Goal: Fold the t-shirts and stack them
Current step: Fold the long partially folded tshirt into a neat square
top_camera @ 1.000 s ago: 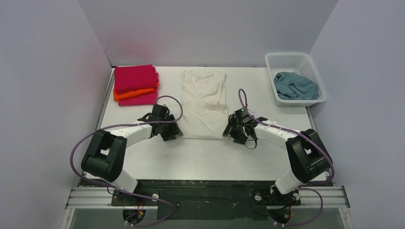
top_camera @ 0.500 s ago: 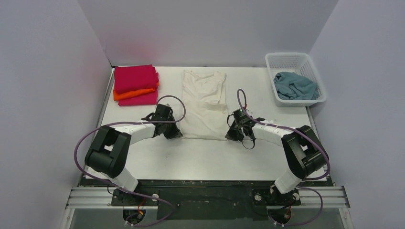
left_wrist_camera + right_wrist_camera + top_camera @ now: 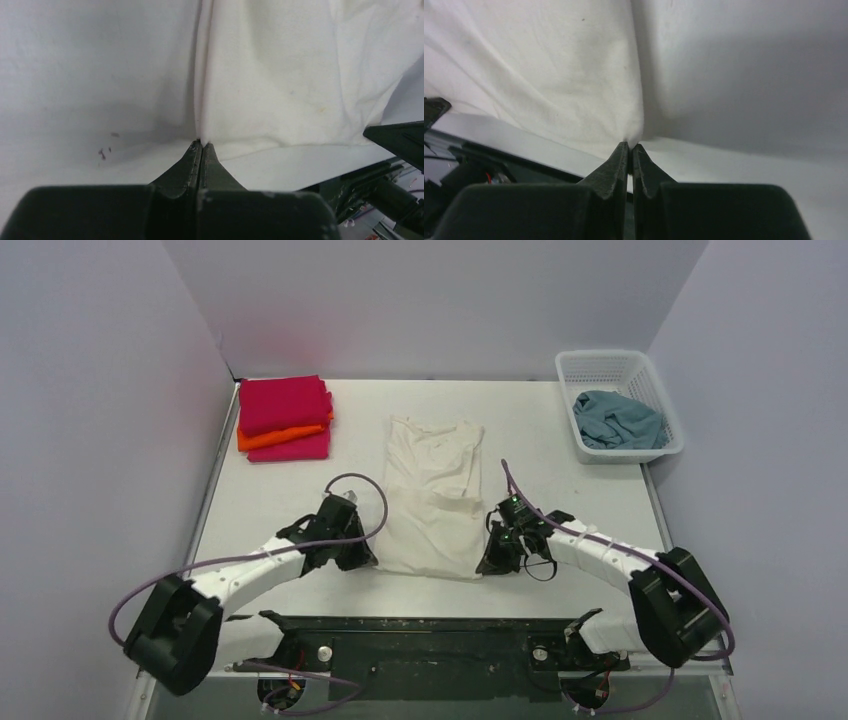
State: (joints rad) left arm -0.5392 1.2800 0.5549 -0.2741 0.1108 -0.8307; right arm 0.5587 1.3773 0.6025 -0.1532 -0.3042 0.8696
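You've got one cream t-shirt [image 3: 432,495] lying flat mid-table [image 3: 570,470], folded lengthwise into a long strip. Its collar end is far and its hem end is close to the near edge. One grey-blue t-shirt [image 3: 617,420] lies crumpled in the white mesh basket [image 3: 605,362] at the far right corner. At far left sits one folded stack [image 3: 283,415], magenta-pink on top, an orange band under it, pink again at the bottom. How many tees that makes, you can't tell from above.

There are two grippers, one on each near corner of the cream t-shirt. Your left gripper [image 3: 370,562] is at the near-left hem corner and your right gripper [image 3: 488,565] at the near-right one.

Only the overhead view shows the stack and basket, but there the fingertips look small, so go to the wrist views. On the left wrist, the fingers [image 3: 190,162] are pressed together with the cloth's folded edge caught right at the tips. On the right wrist it's the same, fingers [image 3: 616,167] closed on the fabric corner, with cloth fanning away across the table.
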